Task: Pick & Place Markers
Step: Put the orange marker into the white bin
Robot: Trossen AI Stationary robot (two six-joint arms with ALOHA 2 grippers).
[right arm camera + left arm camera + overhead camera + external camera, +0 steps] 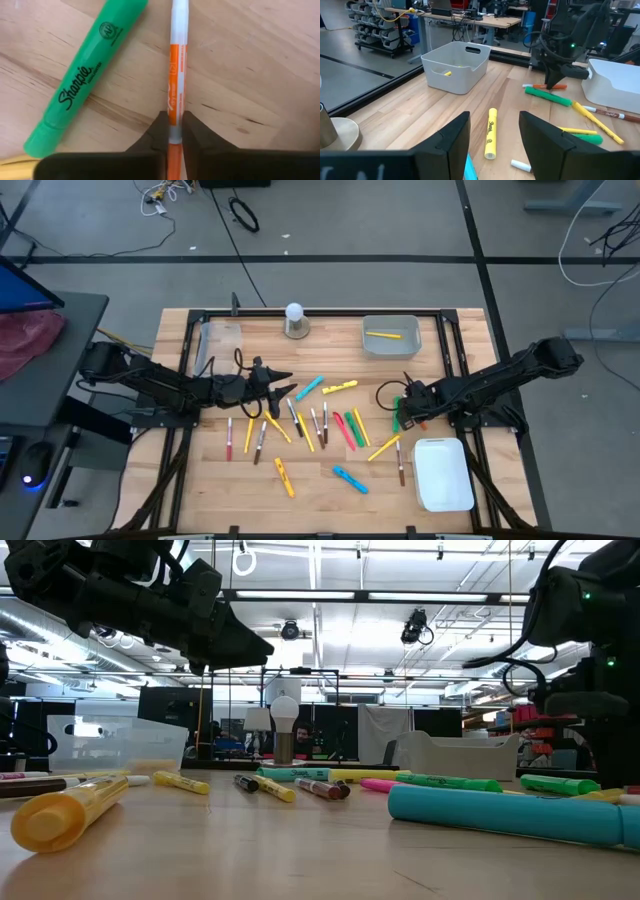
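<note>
Many markers (320, 423) lie scattered on the middle of the wooden table, in yellow, green, light blue, pink and dark colours. My right gripper (173, 120) is down at the right side of the scatter (403, 417), shut on an orange-and-white marker (175, 75). A green highlighter (82, 82) lies right beside that marker. My left gripper (494, 116) is open and hovers above the table at the left of the scatter (283, 387), just left of a light blue highlighter, touching nothing. My right gripper pinches the orange-and-white marker between its two fingers, at the pale stretch just below the orange label (173, 131). The fingers (161, 132) come from above, pointing down, one on each side of the barrel. The marker lies flat on the table.
A grey bin (390, 335) at the far right holds one yellow marker (383, 335). A white tray (443, 472) sits near the right front, a clear tray (220, 340) at the far left, and a white ball on a round base (294, 320) at the far middle. A black frame (448, 340) borders the table.
</note>
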